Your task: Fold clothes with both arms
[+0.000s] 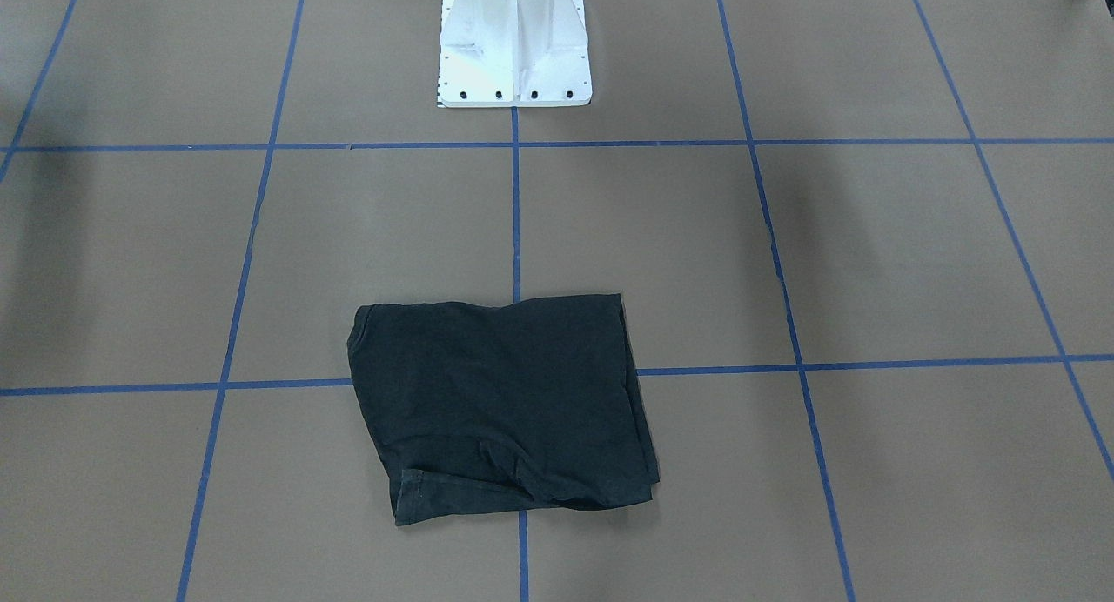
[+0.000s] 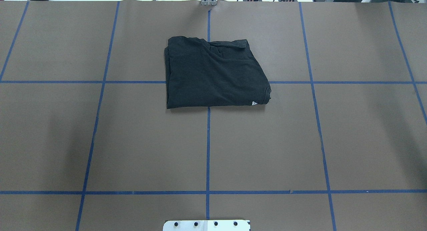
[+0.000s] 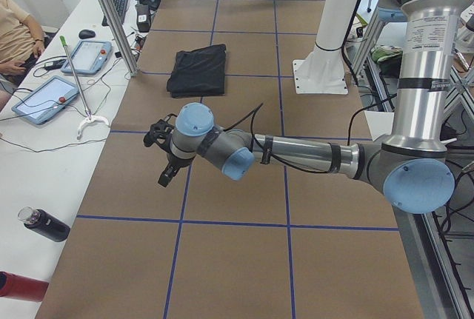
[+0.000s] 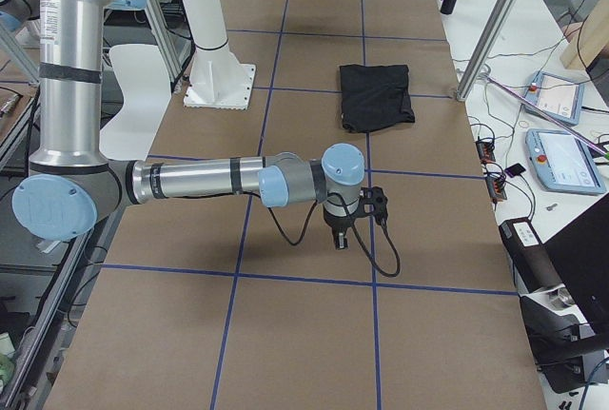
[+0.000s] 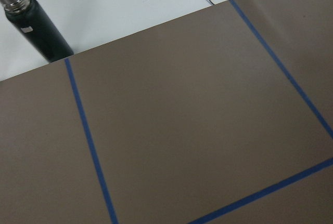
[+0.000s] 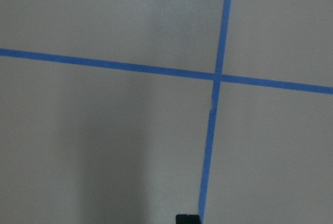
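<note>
Black T-shirt, folded to a rough rectangle, flat on brown table. Left gripper and right gripper hover well apart from T-shirt; right shut; left finger spread: cannot tell.

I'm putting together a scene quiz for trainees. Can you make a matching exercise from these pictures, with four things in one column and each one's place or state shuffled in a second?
Things
1. T-shirt
2. pedestal base
3. bottle
4. left gripper

Places
A. on the white side table
B. above bare brown cover, apart from the cloth
C. folded, lying over a crossing of the blue tape lines
D. white, standing on the robot's side

Pairs: 1-C, 2-D, 3-A, 4-B
</note>
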Tool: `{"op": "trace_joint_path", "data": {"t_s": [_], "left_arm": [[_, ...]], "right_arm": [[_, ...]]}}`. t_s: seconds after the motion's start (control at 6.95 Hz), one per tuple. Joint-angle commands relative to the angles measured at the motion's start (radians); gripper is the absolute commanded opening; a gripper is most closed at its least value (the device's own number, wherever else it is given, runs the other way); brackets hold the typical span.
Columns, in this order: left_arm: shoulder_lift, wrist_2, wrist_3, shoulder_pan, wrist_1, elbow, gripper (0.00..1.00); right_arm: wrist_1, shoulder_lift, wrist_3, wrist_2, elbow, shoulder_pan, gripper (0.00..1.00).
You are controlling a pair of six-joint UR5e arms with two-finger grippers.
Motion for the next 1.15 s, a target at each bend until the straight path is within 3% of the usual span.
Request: {"op": "trace_joint_path", "data": {"t_s": [0.0, 0.14, 0.29, 1.01], "left_arm": [[0.1, -0.032, -0.015, -0.02, 0.028, -0.025, 1.0], [0.127, -0.029, -0.031, -0.028, 0.04, -0.13, 1.0], [0.153, -0.001, -0.055, -0.026, 0.057, -0.183, 1.0], [0.117, 0.053, -0.06, -0.031, 0.057, -0.188, 1.0]], "right_arm": [[-0.135, 0.018, -0.163, 0.002, 0.005, 0.059, 0.37], [-0.143, 0.028, -0.166, -0.003, 0.005, 0.056, 0.99], [-0.143, 0.025, -0.195, 0.002, 0.015, 0.036, 1.0], [-0.131, 0.049, -0.188, -0.012, 0.014, 0.027, 1.0]]}}
